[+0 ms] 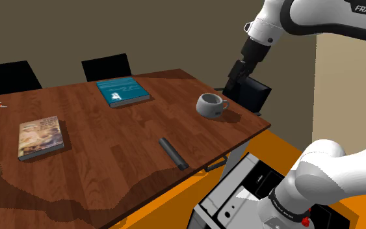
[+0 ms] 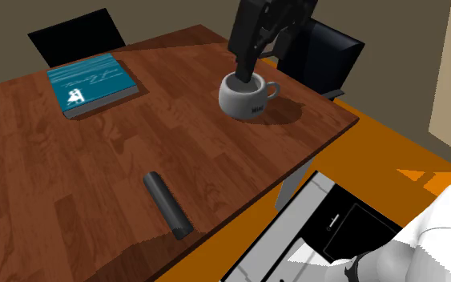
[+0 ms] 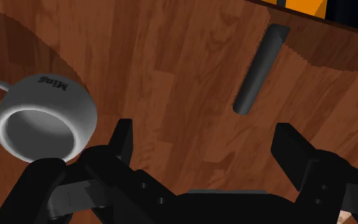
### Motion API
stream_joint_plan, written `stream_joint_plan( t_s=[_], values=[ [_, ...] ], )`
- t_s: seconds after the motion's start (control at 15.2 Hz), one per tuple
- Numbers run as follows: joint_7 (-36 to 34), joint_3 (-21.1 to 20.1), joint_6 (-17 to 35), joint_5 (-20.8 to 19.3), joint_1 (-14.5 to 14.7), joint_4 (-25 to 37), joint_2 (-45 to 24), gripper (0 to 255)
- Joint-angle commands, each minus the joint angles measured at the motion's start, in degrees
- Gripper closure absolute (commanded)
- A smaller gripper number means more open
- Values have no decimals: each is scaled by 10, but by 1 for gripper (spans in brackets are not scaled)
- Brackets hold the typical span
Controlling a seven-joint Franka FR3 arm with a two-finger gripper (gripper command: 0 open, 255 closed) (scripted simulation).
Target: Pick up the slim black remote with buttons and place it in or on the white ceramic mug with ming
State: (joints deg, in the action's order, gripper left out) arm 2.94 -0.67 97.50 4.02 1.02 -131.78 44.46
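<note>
Black two-finger gripper point(image 3: 204, 137): you are holding it wide open and it is gripping nothing; it is hanging over the table's corner, just above the mug.
Slim dark-grey bar-shaped remote point(image 1: 173, 153): it is lying flat on the brown wooden table point(image 1: 110, 149), close to the edge nearest the stand and well apart from the gripper.
Direction to the remote: in the shoulder view it is sitting down and to the left of the gripper, beyond the mug; in the wrist view it is lying out ahead of the fingers, toward the table's edge.
Long axis: it is running nearly square to the line joining your two fingertips, only slightly slanted, so I judge you are needing little wrist turn before closing across its narrow width.
White rounded mug with dark lettering point(image 2: 246, 94): it is standing upright, mouth open, beside one finger rather than between the two.
Step in hand: you are facing the reach to the remote; nothing is lifted yet.
</note>
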Motion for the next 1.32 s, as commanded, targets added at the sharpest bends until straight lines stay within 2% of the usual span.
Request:
stream_joint_plan(
  t_s=[0.0,0.59,1.25],
  values=[
    [0,0,0,0,0,0,0,0],
    [-108,-78,122,44,9,-87,-64,0],
    [-228,-167,272,79,17,-116,-212,0]
  ],
)
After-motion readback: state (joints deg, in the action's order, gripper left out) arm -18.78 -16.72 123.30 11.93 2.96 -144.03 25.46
